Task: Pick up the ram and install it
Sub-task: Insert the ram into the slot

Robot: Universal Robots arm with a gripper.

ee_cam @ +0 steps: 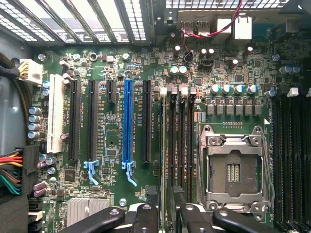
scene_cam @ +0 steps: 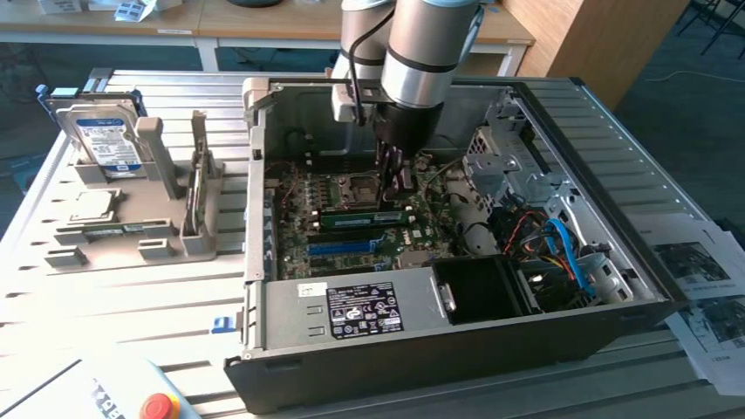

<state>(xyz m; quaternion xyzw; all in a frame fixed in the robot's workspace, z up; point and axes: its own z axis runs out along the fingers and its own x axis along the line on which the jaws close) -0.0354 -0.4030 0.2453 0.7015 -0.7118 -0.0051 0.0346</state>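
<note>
The ram (scene_cam: 361, 217) stands on edge at a motherboard (ee_cam: 116, 194) slot (just beside the processor socket (ee_cam: 233, 171)). The gripper (scene_cam: 393, 179) hangs directly over it, jaws apart, straddling it.

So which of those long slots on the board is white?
The end slot, beside the coloured wires; the rest are black, except the blue slot.

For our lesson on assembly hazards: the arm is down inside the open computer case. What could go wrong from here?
1. The black memory slots sit close side by side, so the ram could seat askew or in a neighbouring one.
2. The open processor socket lies right beside them; a slip of the gripper might damage it.
</note>
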